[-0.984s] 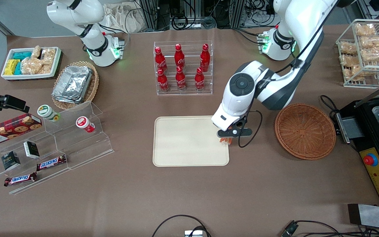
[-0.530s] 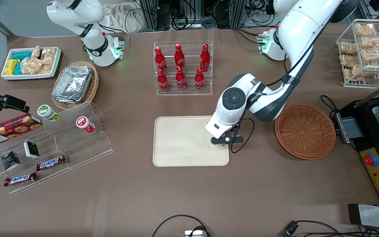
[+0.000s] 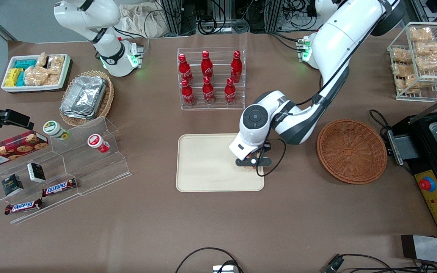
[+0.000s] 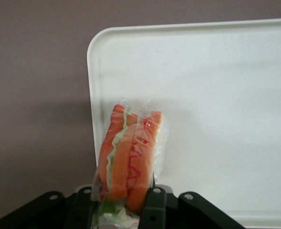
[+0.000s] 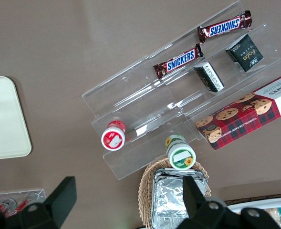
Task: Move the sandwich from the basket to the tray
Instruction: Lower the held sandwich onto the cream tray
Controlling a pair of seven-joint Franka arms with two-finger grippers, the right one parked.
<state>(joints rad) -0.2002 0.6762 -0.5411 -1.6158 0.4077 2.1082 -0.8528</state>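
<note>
My left gripper (image 3: 251, 163) hangs over the cream-beige tray (image 3: 203, 167), above the tray's end nearest the basket. It is shut on the sandwich (image 4: 130, 155), a plastic-wrapped wedge with orange, pink and green layers, held between the black fingers (image 4: 152, 207) just above the tray (image 4: 216, 95). In the front view the wrist hides nearly all of the sandwich. The round reddish-brown wicker basket (image 3: 351, 150) sits empty beside the tray, toward the working arm's end of the table.
A clear rack of red cola bottles (image 3: 209, 77) stands farther from the front camera than the tray. An acrylic stand with snack bars and cups (image 3: 63, 167) lies toward the parked arm's end. A black machine (image 3: 431, 159) sits beside the basket.
The left gripper has lowered the sandwich toward the tray, staying over the tray's end nearest the basket.
</note>
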